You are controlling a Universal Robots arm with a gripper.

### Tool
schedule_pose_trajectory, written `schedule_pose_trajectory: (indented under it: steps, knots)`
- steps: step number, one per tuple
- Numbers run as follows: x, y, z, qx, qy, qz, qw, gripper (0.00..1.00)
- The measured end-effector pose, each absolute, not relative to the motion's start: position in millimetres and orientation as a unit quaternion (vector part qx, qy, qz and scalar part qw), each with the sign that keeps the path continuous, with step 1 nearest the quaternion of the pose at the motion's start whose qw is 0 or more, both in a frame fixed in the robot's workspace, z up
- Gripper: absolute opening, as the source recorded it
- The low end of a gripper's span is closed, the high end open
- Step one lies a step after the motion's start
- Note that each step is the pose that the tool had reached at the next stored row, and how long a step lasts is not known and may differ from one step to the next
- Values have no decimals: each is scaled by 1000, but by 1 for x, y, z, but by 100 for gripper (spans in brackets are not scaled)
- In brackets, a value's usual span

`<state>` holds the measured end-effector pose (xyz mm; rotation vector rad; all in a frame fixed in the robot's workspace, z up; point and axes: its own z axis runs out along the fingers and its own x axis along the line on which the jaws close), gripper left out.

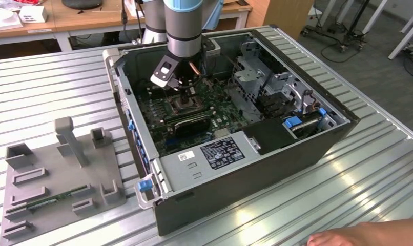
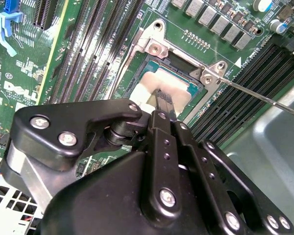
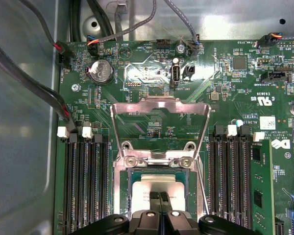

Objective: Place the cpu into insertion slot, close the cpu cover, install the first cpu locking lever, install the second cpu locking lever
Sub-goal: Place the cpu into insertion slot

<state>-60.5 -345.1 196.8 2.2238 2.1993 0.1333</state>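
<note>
While seating the cpu (image 3: 146, 188): press straight down, light force only, no sideways drag.
Claw (image 3: 160, 197): tips pressed together, pinching nothing, set on the middle of the chip's metal top in both wrist views; in the exterior view, low inside the open computer case (image 1: 261, 169).
Cpu position: lying flat inside the insertion slot (image 3: 123, 188), edges parallel to the silvery rim; judged seated or very nearly so.
Cpu cover (image 3: 159, 107): swung up on its hinge, clear of the chip, not yet closed.
Locking lever (image 2: 264, 98): thin wire rod, released, angled away from the slot corner across the memory slots (image 2: 255, 73).
Seating check: confirm an even gap on all four sides and no raised corner; no tilt visible, though not fully verifiable from these views.
Risk: probable bent contacts if pushed while misaligned; possible skating of the tips on the smooth metal top if placed off-centre.
Computer case support: ribbed metal bench (image 1: 56, 87).
</note>
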Motion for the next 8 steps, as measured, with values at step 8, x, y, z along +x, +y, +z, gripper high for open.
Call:
schedule_pose_trajectory:
  steps: [8]
  knots:
    - [-61,-345,197,710,703,42,6,11]
